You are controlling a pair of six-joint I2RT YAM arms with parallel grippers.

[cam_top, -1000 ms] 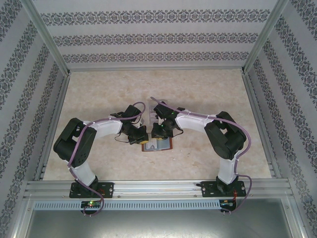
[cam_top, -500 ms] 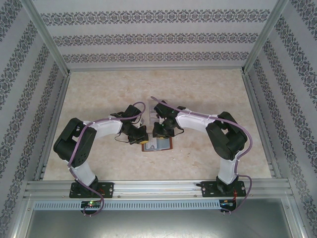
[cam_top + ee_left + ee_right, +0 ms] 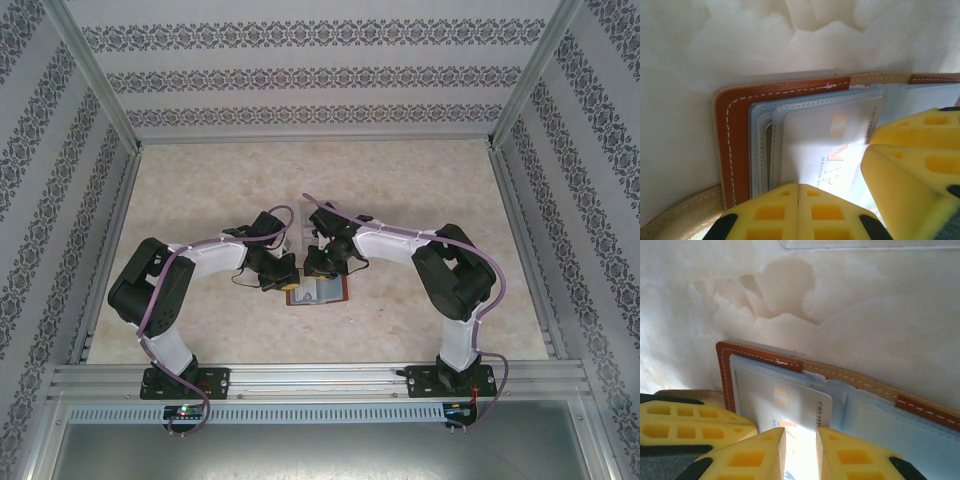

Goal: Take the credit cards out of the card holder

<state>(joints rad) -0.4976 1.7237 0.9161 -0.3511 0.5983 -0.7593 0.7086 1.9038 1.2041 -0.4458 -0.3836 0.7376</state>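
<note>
Wallet (image 3: 735,131) open on the table (image 3: 400,190), we see the left claw (image 3: 798,210) pressed together (no gap) over its sleeves, right claw (image 3: 800,450) part open over the white card (image 3: 825,140) on its left half.

Card holder (image 3: 322,292) is lying open, flat on the worktop (image 3: 200,200), about mid-width and toward the near side, right between the two arms. The credit cards (image 3: 830,145) are stacked in the pockets of its left half, with the top one poking out toward the fold. Left claw (image 3: 798,200) sits over that half. Right claw (image 3: 800,450) is just beside it on the right, over the top card.
</note>
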